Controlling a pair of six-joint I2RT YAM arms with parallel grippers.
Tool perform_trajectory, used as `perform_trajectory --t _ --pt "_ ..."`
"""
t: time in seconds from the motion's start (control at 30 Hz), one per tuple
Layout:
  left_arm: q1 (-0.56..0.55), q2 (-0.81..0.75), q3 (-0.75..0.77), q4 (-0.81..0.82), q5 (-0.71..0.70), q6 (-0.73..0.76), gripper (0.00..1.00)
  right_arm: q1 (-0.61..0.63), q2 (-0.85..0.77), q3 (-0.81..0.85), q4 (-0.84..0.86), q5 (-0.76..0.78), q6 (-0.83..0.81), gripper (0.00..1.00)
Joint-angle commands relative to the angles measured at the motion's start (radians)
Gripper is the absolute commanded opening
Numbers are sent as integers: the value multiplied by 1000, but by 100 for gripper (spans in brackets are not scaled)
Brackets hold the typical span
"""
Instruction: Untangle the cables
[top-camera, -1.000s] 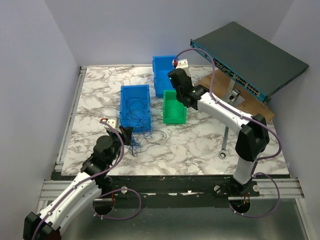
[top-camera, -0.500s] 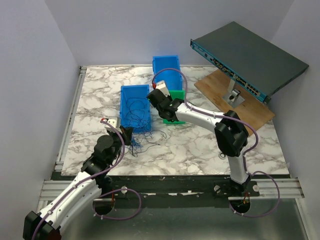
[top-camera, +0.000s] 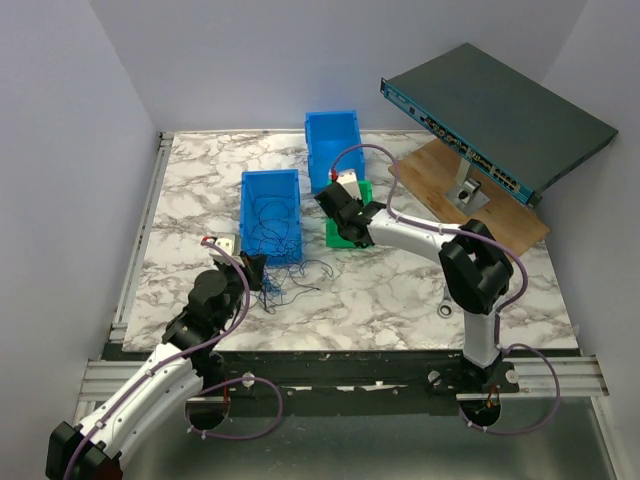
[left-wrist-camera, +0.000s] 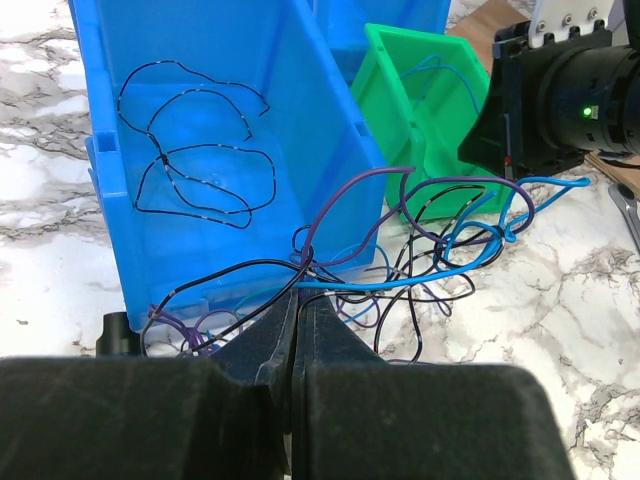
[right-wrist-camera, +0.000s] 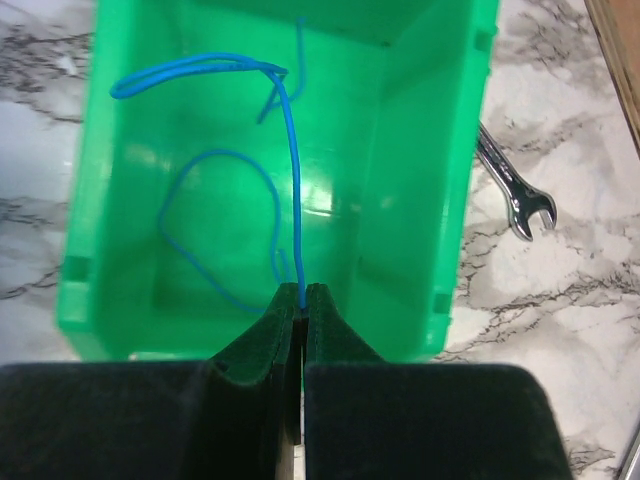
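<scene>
From above, I see a white marble table (top-camera: 400, 290) boxed in by plain pale lilac walls (top-camera: 100, 100). Left of centre, the left gripper (top-camera: 260, 272) sits at the cables (top-camera: 290, 282), a loose tangle on the marble just below a blue bin (top-camera: 247, 205). At centre, the right gripper (top-camera: 340, 212) hangs over a green bin (top-camera: 352, 238). A second blue bin (top-camera: 330, 140) lies above it. A network switch (top-camera: 500, 110) is propped over a wooden board (top-camera: 425, 165) at upper right, and a wrench (top-camera: 447, 295) lies at lower right.

On the left wrist view, the jaws are pressed together at bottom centre, pinching blue, black and purple strands. The tangle spreads right across the marble. One black loop lies inside the blue bin, upper left.

On the right wrist view, the jaws are clamped on a blue cable (right-wrist-camera: 292, 180) that runs up the frame and curls inside the green bin. Marble shows on both sides.
</scene>
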Motion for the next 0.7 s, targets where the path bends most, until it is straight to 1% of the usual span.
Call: perform_trajectory --t 0.0,0.13,0.27,0.4,0.5,0.6,0.67 --pt "0 -2 20 18 -3 10 0 -52 -44 -50 68 -84 36 1" --pt "0 0 20 19 -4 11 0 -89 29 -9 61 -114 21 1" --pt "0 1 19 18 -5 11 0 -119 73 12 29 -85 29 1" --pt "0 4 20 20 -3 11 0 -162 35 -28 10 -54 34 1" --pt "0 7 21 21 -2 11 0 -223 -5 -63 -7 -50 36 1" --pt "0 7 21 22 1 11 0 -270 -49 -115 9 -65 33 1" --pt "0 7 20 21 1 11 0 -279 -69 -133 26 -85 22 1"
